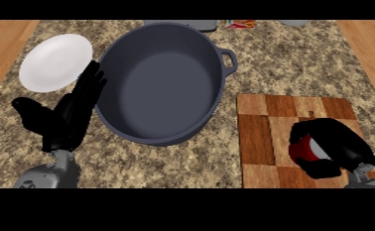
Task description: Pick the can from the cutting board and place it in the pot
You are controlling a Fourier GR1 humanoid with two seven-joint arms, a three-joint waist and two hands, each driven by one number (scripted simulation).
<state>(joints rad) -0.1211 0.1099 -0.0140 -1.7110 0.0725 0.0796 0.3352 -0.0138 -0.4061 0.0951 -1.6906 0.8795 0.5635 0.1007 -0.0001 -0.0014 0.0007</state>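
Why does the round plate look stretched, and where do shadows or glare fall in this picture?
Head view: the steep downward look makes the white plate appear taller than wide; no glare shows on it. The pot has a darker, shaded inside. The right hand, fingers curled round the red can, hides most of it on the cutting board.

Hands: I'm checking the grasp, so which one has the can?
The right hand, over the cutting board, curls round the red can. The left hand rests open beside the pot.
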